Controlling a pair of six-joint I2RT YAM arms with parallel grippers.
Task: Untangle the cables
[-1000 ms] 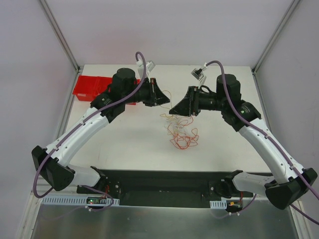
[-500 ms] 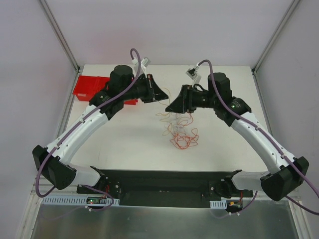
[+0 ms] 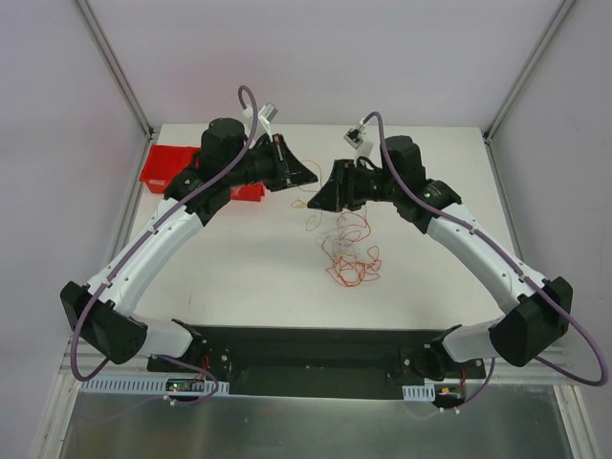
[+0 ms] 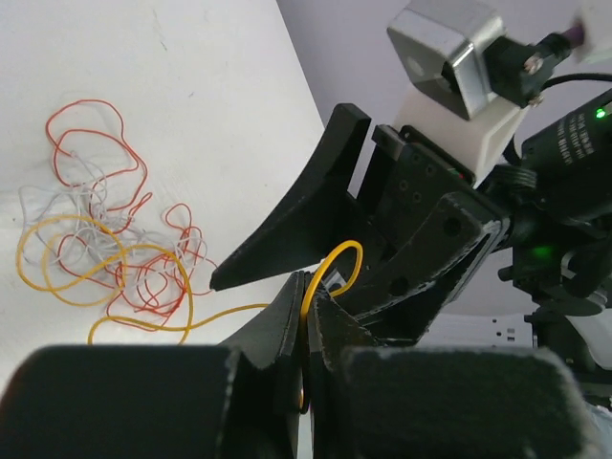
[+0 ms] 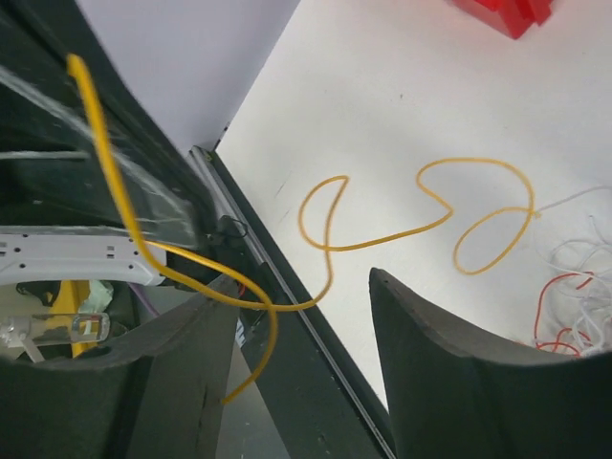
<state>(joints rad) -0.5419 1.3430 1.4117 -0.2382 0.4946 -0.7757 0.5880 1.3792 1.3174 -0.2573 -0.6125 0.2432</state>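
Note:
The cables (image 3: 350, 256) lie as a loose tangle of red, orange, yellow and white wires on the white table; the tangle also shows in the left wrist view (image 4: 100, 239). My left gripper (image 3: 312, 176) hovers above the table behind the tangle, shut on a yellow wire (image 4: 330, 273) that loops up out of its fingertips (image 4: 287, 311). My right gripper (image 3: 321, 199) faces it closely and is open. In the right wrist view the yellow wire (image 5: 382, 234) runs from the table up between the open fingers (image 5: 430, 325) and over the left one.
A red bin (image 3: 177, 172) stands at the table's far left, by the left arm's wrist; its corner shows in the right wrist view (image 5: 502, 11). The black base rail (image 3: 306, 359) runs along the near edge. Grey walls enclose the table.
Both grippers have moved left and toward the back of the table. The right gripper has sunk lower. The yellow wire has been drawn out of the tangle.

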